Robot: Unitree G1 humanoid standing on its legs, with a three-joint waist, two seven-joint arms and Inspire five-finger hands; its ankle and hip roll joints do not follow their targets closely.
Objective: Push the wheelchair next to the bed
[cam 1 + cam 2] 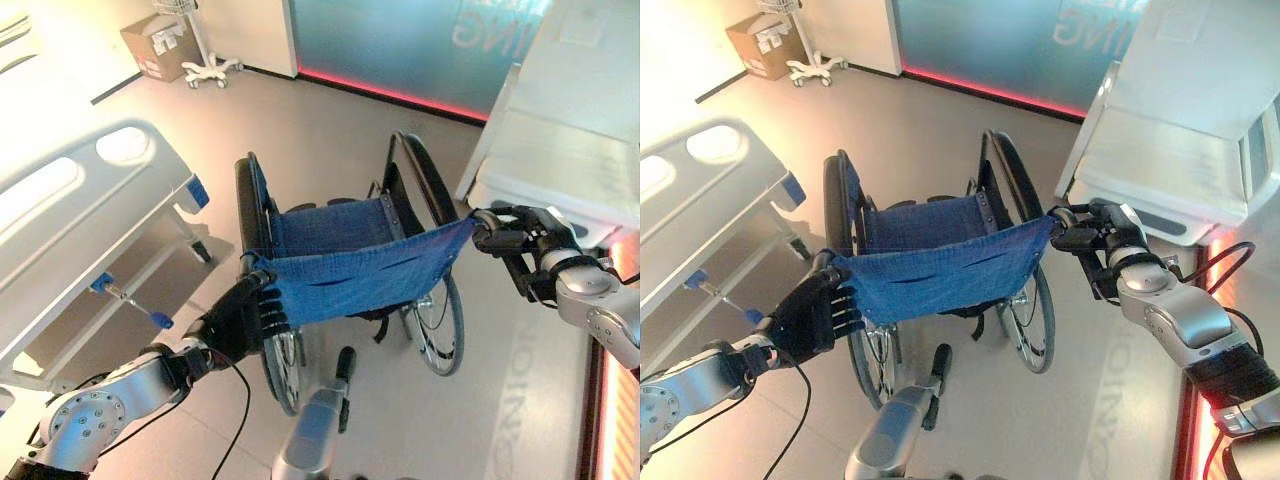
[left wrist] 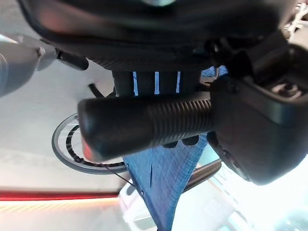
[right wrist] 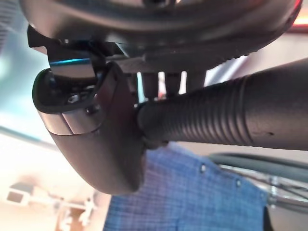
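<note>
Nearest the camera, at the lower left of the head views, the left hand (image 1: 238, 322) grips the left push handle (image 2: 144, 126) of a wheelchair (image 1: 350, 270), its dark fingers (image 2: 156, 82) reaching nearly straight past the ribbed black grip, as its wrist view shows close up. Further left stands the bed (image 1: 80, 215), white with a moulded side rail, a stretch of bare floor (image 1: 320, 130) between it and the chair. Moving right, the wheelchair faces away from the robot, its blue fabric backrest (image 1: 365, 268) stretched between the two handles and its large wheels on the floor. On the right, the right hand (image 1: 1095, 238) is closed round the right push handle (image 3: 216, 118), thumb and fingers wrapped about the grip (a gap shows between palm and handle). Beyond it, at the far right, stands a white cabinet-like unit (image 1: 560, 150). The chair is not yet beside the bed. To bring it there well, both hands should probably keep a firm, even hold and push with a steer to the left, taking care that the left wheel does not strike the bed frame.
</note>
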